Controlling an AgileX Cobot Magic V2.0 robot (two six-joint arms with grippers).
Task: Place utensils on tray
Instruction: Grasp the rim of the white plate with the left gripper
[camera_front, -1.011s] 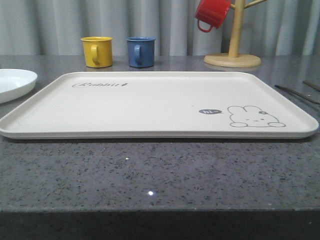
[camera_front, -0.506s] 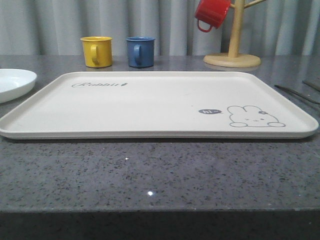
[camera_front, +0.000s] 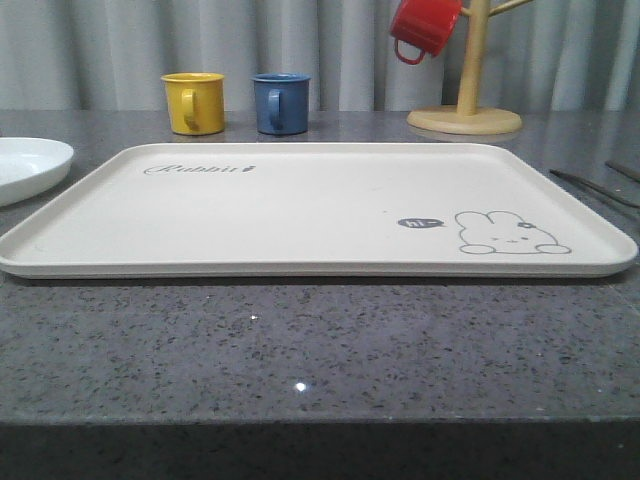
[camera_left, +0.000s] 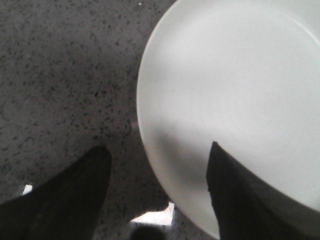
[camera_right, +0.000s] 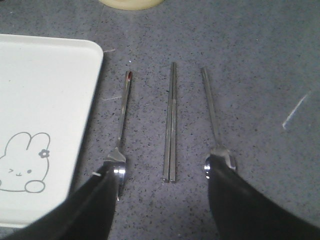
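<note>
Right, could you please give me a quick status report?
Left gripper open above white round plate. Right gripper open above silver metal utensils, beside the cream rectangular tray. Tray bare; path looks unobstructed.

Low front view; downward wrist views

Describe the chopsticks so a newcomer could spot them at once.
Find the tray with the rabbit drawing. On the grey counter beside its rabbit end lie three silver utensils in a row. The chopsticks are the middle one: two flat straight sticks pressed together, with no bowl or tines.
</note>
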